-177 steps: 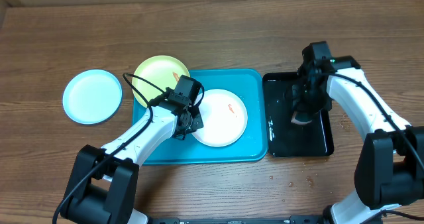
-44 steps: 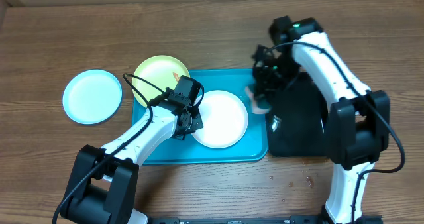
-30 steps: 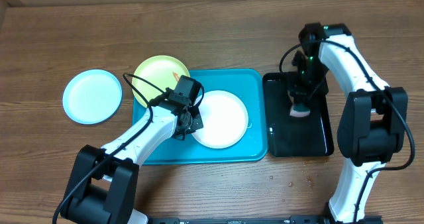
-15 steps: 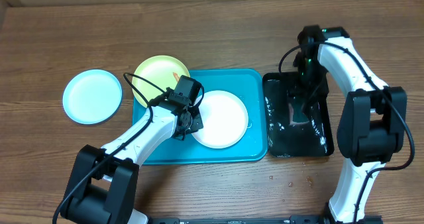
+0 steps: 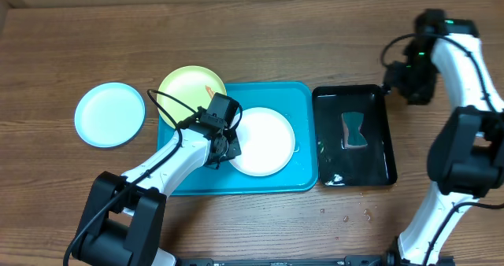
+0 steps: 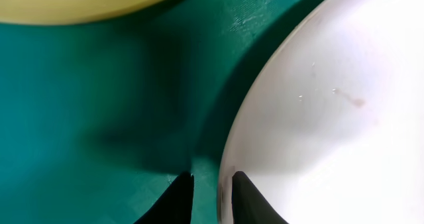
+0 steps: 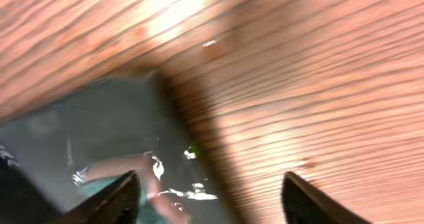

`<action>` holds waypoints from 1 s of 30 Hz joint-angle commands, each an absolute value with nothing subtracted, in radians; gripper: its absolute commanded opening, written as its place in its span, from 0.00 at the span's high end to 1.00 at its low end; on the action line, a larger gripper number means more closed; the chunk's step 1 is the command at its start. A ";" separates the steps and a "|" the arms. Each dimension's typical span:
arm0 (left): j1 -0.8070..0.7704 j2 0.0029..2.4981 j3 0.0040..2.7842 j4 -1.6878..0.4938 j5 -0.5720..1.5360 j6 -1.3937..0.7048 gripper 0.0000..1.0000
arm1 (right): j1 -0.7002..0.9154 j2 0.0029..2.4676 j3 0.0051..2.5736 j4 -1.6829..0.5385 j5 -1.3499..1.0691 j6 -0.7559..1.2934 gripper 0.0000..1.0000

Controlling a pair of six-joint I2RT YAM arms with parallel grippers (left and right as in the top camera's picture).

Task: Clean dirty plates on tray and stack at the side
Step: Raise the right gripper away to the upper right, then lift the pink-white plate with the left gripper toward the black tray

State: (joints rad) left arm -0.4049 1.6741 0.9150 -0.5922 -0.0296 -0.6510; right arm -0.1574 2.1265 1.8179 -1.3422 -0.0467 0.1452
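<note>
The white plate (image 5: 266, 140) lies on the cyan-blue tray (image 5: 197, 179). My left gripper (image 5: 227, 145) sits at that plate's left rim, slightly open. In the left wrist view one finger stands on the tray (image 6: 99, 118) and the other over the white plate (image 6: 331, 118), with the rim between them and a sliver of tray showing. A faint smear marks the plate. The yellow-green plate (image 5: 189, 89) overlaps the tray's back-left corner. The light cyan plate (image 5: 110, 113) rests on the table at the left. My right gripper (image 5: 411, 83) hangs open and empty.
A glossy black tray (image 5: 378, 168) holding water stands right of the cyan tray. A sponge (image 5: 354, 131) lies in it. The right wrist view shows the black tray's corner (image 7: 99, 124), the sponge (image 7: 142, 177) and bare wood. Water drops dot the table's front edge.
My right gripper opened, left the sponge in the black tray and swung up and right beyond the tray's back corner. The left jaws parted a little at the white plate's rim.
</note>
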 commanded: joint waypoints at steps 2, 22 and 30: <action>-0.406 1.684 0.904 -0.584 -0.026 -0.651 0.78 | -0.221 2.092 1.832 -1.331 -0.045 0.154 0.00; -0.390 1.603 1.040 -0.603 0.001 -0.582 0.96 | -0.287 2.092 1.832 -1.243 -0.046 0.154 0.00; -0.398 1.568 1.159 -0.631 0.004 -0.555 0.96 | -0.287 2.092 1.832 -1.220 -0.045 0.154 0.00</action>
